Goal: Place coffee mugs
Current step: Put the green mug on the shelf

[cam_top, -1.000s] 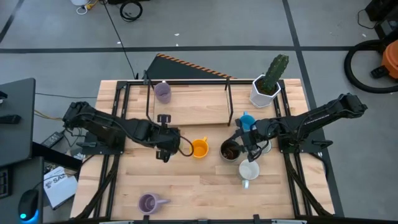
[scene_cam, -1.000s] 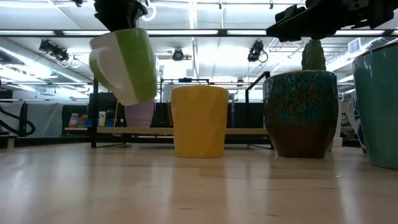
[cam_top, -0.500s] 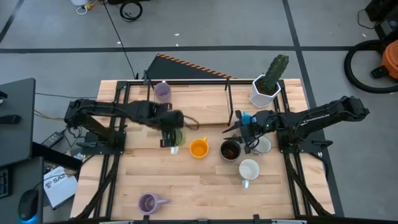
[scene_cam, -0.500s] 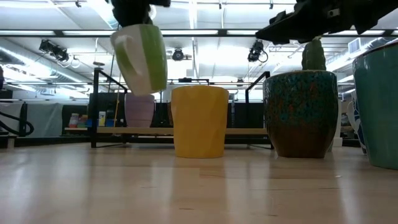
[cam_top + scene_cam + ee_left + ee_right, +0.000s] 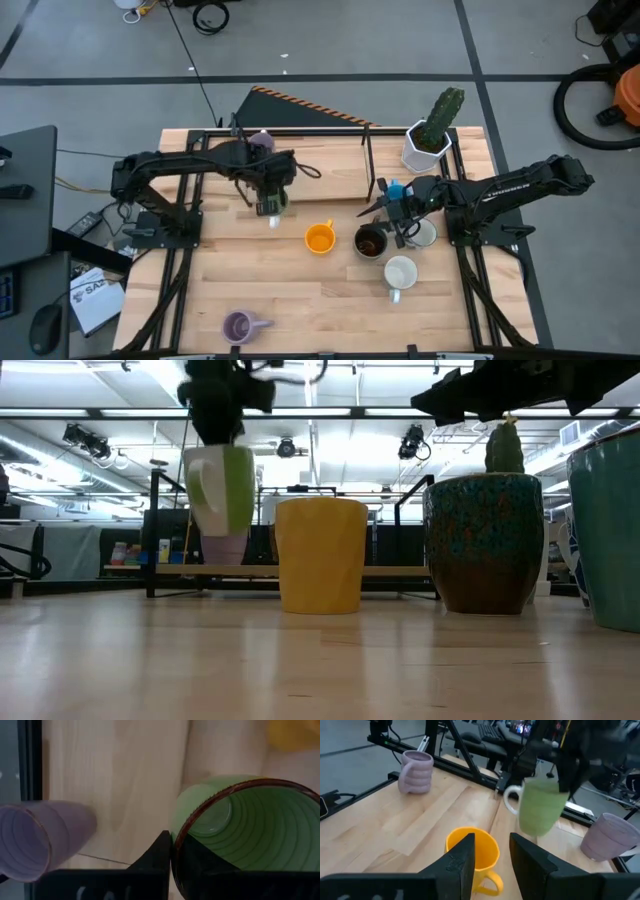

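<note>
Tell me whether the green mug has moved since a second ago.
Yes. The left gripper has carried the green mug away from beside the orange mug, toward the purple mug at the table's far edge.

No legible text on the mugs, arms or table, faint print on a floor paper, unreadable

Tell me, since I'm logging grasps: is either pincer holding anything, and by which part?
The left pincer holds the green mug by its rim, clear of the table. The right pincer is open and holds nothing.
</note>
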Available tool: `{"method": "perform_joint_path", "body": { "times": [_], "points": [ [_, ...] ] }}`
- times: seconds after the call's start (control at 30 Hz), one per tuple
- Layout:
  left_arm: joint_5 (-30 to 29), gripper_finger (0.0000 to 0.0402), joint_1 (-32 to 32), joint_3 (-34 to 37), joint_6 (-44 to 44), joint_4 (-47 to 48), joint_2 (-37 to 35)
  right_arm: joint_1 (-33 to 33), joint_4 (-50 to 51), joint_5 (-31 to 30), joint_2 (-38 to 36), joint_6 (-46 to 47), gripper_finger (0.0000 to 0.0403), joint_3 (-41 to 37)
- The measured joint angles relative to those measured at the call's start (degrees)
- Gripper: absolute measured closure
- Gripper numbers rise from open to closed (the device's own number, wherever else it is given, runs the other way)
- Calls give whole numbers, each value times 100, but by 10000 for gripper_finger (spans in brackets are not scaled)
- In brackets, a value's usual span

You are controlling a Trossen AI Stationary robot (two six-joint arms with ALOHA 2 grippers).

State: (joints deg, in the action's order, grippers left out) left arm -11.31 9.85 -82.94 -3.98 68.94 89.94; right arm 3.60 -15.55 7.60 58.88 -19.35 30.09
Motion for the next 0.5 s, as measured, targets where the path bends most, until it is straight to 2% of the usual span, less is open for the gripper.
{"method": "perform_joint_path", "body": {
  "times": [0.3,0.5],
  "points": [
    [28,377,873,0,-1005,87,161,0,-47,156,8,7,276,0],
    [354,377,1365,0,-1581,96,180,0,-118,157,10,16,276,-57]
  ]
}}
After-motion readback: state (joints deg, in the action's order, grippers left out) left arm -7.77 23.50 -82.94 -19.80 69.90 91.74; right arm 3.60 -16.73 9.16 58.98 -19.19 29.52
